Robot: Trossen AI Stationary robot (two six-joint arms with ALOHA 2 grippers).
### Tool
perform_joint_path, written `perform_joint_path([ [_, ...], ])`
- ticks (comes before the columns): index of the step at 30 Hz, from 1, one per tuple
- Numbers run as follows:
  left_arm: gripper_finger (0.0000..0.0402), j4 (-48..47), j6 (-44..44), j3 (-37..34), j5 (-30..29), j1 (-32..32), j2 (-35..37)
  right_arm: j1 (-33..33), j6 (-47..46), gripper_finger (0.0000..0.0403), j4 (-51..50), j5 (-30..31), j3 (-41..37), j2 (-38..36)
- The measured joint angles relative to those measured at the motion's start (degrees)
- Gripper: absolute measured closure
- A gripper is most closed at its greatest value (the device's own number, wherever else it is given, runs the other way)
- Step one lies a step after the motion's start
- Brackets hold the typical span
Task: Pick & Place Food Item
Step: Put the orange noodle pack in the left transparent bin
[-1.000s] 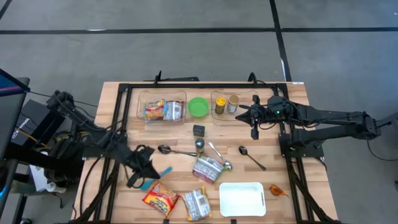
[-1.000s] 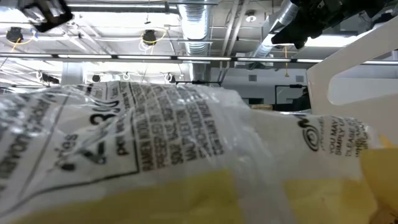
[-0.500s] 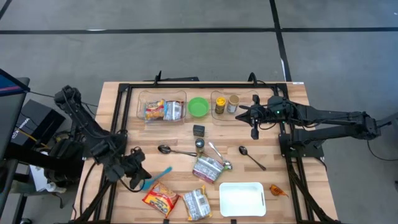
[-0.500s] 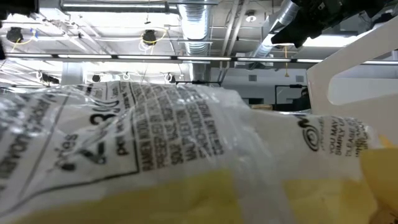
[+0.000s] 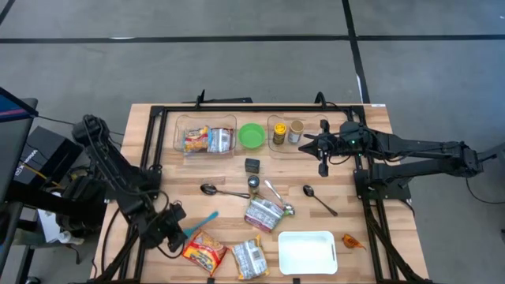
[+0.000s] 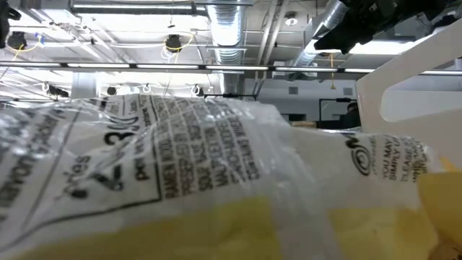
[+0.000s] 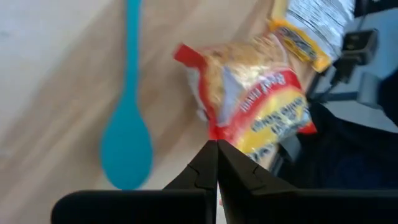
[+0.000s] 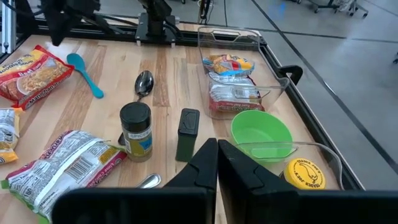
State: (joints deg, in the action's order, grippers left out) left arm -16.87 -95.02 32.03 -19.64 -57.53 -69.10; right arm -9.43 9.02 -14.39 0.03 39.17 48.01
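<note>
Left tool (image 5: 175, 239), clenched empty, has moved beside red noodle packet (image 5: 203, 252) near table edge.

I'm looking down on a light wooden table (image 5: 150, 130) with a black frame along its edges. Along its far side sit a clear bin (image 5: 205, 136) of packets, a green bowl (image 5: 252, 135) and a second clear bin (image 5: 293, 130) with two jars. Mid-table lie a small black box (image 5: 252, 165), a dark jar (image 5: 253, 184), three metal spoons (image 5: 218, 190) and a silver packet (image 5: 263, 214). Nearer the front I see a teal spoon (image 5: 200, 223), a red-and-yellow noodle packet (image 5: 203, 252), another packet (image 5: 250, 257), a white tray (image 5: 308, 252) and a small orange item (image 5: 352, 242).
</note>
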Motion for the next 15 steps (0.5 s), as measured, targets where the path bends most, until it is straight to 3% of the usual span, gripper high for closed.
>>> perform_joint_path([
  [9,0.0397,4.9,-4.3,0.0,0.1,-2.2,-0.2,0.0,-0.5,0.0398,-0.1,0.0,0.0,0.0],
  [15,0.0364,3.8,-8.1,0.0,0.1,-2.2,-0.2,0.0,-0.5,0.0398,-0.1,0.0,0.0,0.0],
])
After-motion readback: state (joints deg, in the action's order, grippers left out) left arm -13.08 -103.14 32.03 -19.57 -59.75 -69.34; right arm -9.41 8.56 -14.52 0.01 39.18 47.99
